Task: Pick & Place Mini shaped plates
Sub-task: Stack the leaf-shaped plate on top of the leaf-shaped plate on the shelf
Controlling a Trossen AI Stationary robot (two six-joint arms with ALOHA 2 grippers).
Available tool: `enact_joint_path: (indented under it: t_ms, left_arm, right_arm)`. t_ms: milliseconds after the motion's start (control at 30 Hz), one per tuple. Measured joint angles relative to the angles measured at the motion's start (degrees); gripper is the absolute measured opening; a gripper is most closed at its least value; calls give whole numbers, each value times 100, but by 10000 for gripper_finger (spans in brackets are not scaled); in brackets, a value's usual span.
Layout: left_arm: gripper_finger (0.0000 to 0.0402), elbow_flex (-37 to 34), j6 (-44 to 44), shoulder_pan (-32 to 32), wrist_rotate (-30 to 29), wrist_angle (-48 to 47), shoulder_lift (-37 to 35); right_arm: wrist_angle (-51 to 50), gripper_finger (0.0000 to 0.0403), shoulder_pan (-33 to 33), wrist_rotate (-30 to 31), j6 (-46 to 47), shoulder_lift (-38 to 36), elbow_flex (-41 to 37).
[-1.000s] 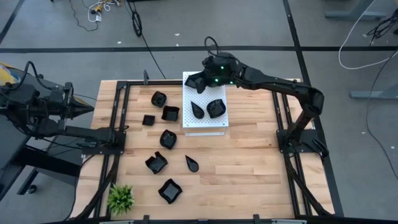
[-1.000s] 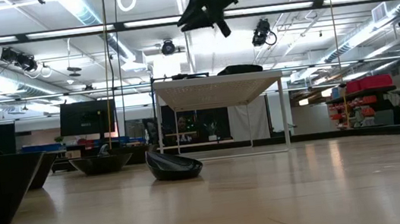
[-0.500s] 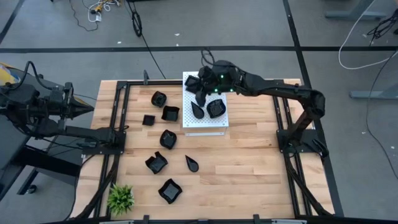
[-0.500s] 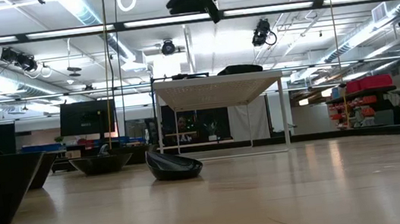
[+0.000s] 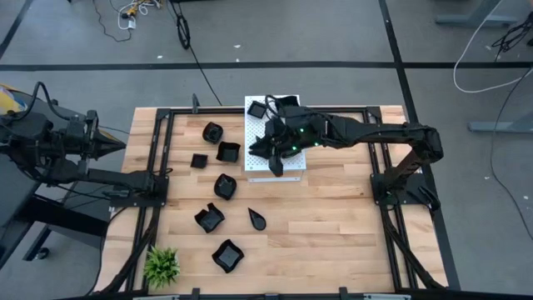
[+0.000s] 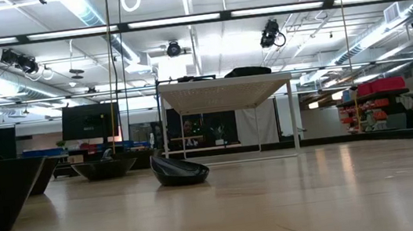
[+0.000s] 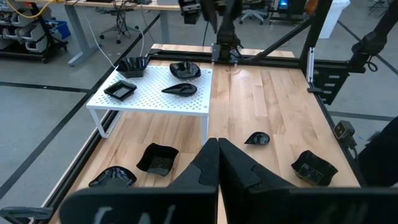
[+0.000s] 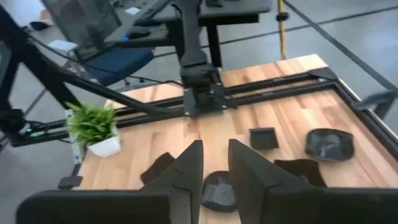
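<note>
High view: the left gripper (image 5: 117, 143), clenched empty, is parked at nine o'clock, seven plates (image 5: 223, 187) are scattered on the wooden table (image 5: 333, 225), and more rest on the white board (image 5: 250, 162). The right gripper (image 5: 277, 165), partly parted and empty, is held over the board's front edge. A plate could be knocked off if that arm drops carelessly; a grey floor with cables is seen around the table.

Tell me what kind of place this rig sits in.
Most likely a robotics lab or open workshop: a wooden table framed in black rails stands on a taped concrete floor, and the low view looks into a big hall with ceiling strip lights and exposed ducts.
</note>
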Motion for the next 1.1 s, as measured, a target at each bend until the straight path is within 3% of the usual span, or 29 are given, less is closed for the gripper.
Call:
enact_joint_path:
  t_ms: [467,900,1100]
  left_arm:
    - [3,0,0,0,0,0,0]
    - [3,1,0,0,0,0,-2]
    - [3,0,0,0,0,0,-1]
  right_arm:
    - [106,80,444,-1,72,-100,-556]
    - [279,80,792,-2,-133,-1115,-2031]
    - [343,80,997,-1,-153,-1296,-2314]
